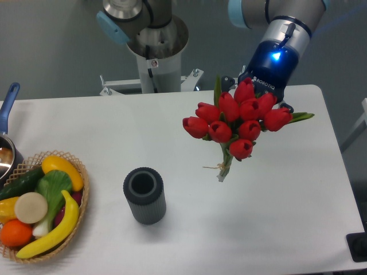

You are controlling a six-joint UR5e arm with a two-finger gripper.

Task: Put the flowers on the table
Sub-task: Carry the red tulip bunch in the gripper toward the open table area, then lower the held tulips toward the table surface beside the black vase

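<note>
Above the smooth white table (287,217), glossy rounded flowers (238,117) hang; stems tied.

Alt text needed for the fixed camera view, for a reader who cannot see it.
A robot gripper, mostly hidden behind the blooms, holds a bunch of red tulips above a white table. A dark ribbed cylindrical vase stands upright to the bunch's lower left, and a wicker basket of fruit and vegetables sits at the left edge.
</note>
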